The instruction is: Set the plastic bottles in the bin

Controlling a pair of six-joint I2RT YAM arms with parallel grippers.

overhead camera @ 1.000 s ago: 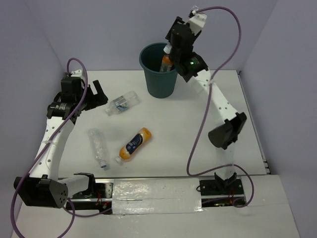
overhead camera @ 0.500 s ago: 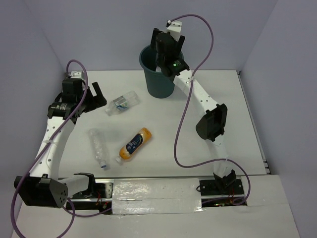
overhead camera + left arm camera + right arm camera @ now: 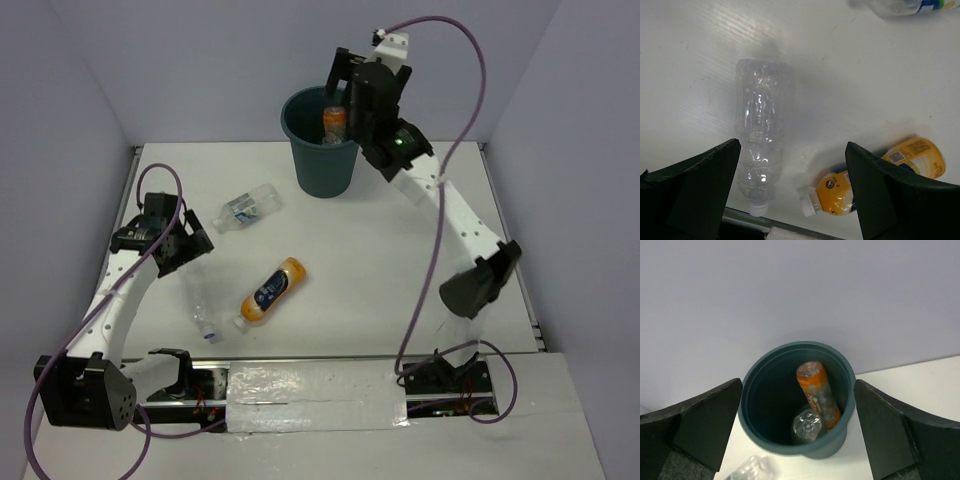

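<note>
Bin [image 3: 322, 165]: upright on the table [image 3: 400, 260], far centre.
Bin contents: small orange bottle [image 3: 817, 392] leaning on the inner wall; clear bottle [image 3: 807, 425] just beside it, lower down.
Right gripper [image 3: 798, 385]: above the bin's mouth, jaws wide apart, holding nothing.
Left gripper [image 3: 791, 146]: near left, jaws wide apart, empty, over the crinkled bottle [image 3: 761, 135].
Crinkled bottle: lying flat, white cap toward the near edge.
Large orange bottle [image 3: 272, 290]: lying just right of it, caps near, not touching.
Labelled bottle [image 3: 245, 208]: lying flat, left of the bin.
</note>
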